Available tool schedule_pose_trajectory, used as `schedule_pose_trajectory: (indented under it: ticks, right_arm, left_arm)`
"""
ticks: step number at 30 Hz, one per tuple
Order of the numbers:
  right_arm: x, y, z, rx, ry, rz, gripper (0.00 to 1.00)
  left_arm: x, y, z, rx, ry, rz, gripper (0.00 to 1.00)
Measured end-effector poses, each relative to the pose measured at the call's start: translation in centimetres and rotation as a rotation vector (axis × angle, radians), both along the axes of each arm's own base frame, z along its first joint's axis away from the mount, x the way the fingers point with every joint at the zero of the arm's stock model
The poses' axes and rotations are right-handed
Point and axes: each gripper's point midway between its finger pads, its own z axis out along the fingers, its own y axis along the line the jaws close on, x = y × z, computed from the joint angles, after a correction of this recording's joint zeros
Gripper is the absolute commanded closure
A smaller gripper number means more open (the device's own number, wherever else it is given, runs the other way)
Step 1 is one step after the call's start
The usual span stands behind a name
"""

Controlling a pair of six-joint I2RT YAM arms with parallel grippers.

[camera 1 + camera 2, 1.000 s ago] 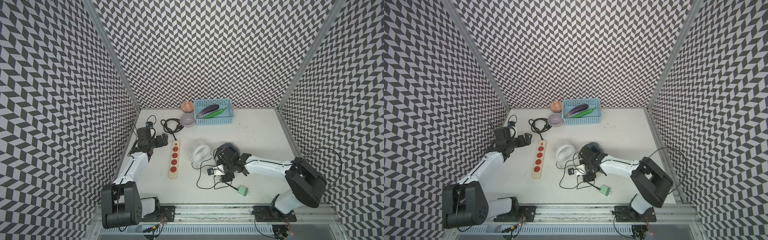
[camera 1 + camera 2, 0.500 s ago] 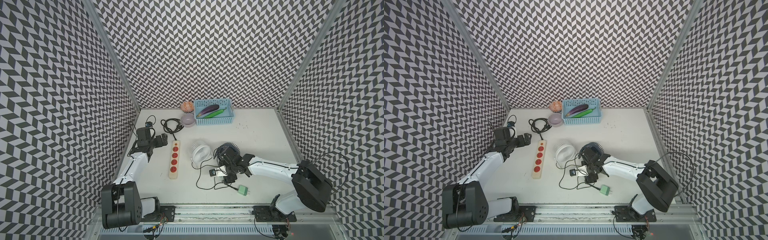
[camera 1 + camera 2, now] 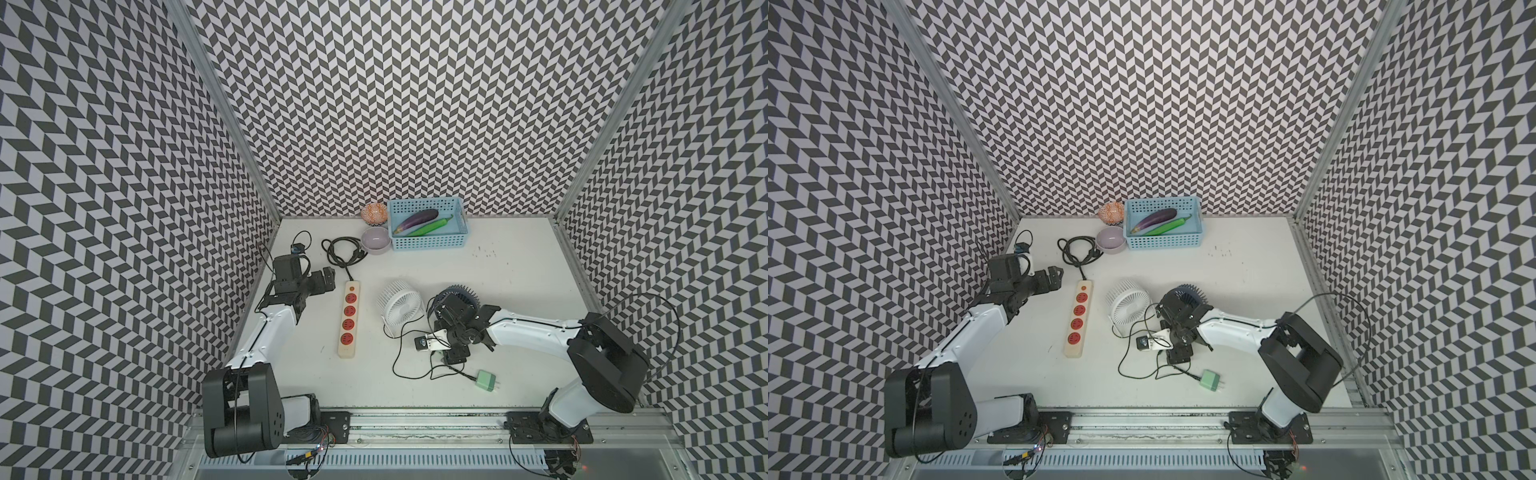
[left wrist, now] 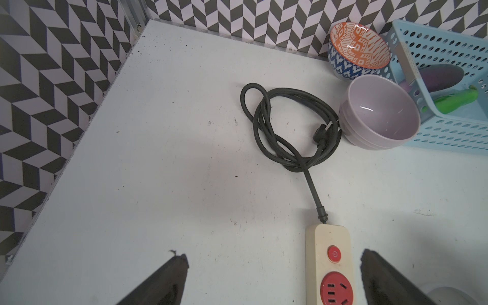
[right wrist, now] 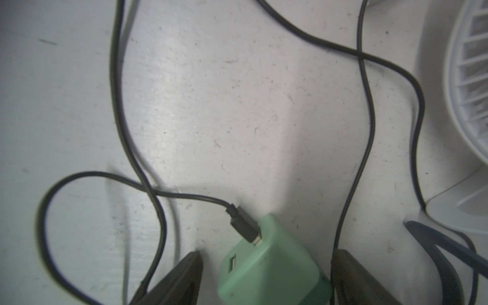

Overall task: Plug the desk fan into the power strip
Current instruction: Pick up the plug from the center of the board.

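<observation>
The cream power strip (image 3: 349, 319) (image 3: 1079, 320) lies on the table with its red sockets up. Its button end (image 4: 328, 264) shows between my left gripper's fingers. My left gripper (image 4: 274, 254) (image 3: 328, 276) hovers wide open by that end, holding nothing. The white desk fan (image 3: 401, 307) (image 3: 1128, 305) (image 5: 470, 105) stands to the right of the strip. Its thin black cable (image 5: 368, 118) loops to a green plug adapter (image 3: 487, 380) (image 3: 1211, 380) (image 5: 272, 264) lying on the table. My right gripper (image 5: 268, 254) (image 3: 455, 356) is open just short of the adapter, with a gap on one side only.
A dark fan (image 3: 455, 293) stands behind my right wrist. At the back are a blue basket (image 3: 428, 243) with vegetables, a lilac bowl (image 3: 376, 240) and a patterned bowl (image 3: 374, 212). The strip's coiled black cord (image 3: 343, 251) lies next to the lilac bowl.
My right wrist has edged slightly toward the front edge, nearer the green adapter, and its elbow has shifted a little. The left arm has not moved.
</observation>
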Motion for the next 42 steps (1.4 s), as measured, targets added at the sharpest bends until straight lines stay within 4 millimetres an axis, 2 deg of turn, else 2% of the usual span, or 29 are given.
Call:
schedule_pose_trajectory:
  ticks: [6, 14, 26, 33, 42]
  right_arm:
    - [-1.5, -1.6, 0.2, 0.005, -0.004, -0.002, 0.21]
    - [-2.8, -3.0, 0.3, 0.021, -0.012, -0.013, 0.31]
    - [-2.5, -2.5, 0.3, 0.059, -0.025, -0.020, 0.53]
    - [-2.3, -2.3, 0.5, 0.071, -0.036, -0.019, 0.62]
    - [-1.9, -1.8, 1.2, 0.084, -0.048, -0.019, 0.84]
  left_arm:
    - [0.0, 0.0, -0.1, -0.001, 0.001, -0.001, 0.00]
    - [0.0, 0.0, 0.0, 0.000, -0.002, -0.001, 0.00]
    - [0.0, 0.0, 0.0, 0.000, -0.004, 0.000, 0.00]
    - [0.0, 0.1, 0.0, -0.002, -0.004, 0.002, 0.00]
    - [0.0, -0.2, 0.1, -0.001, -0.006, -0.025, 0.00]
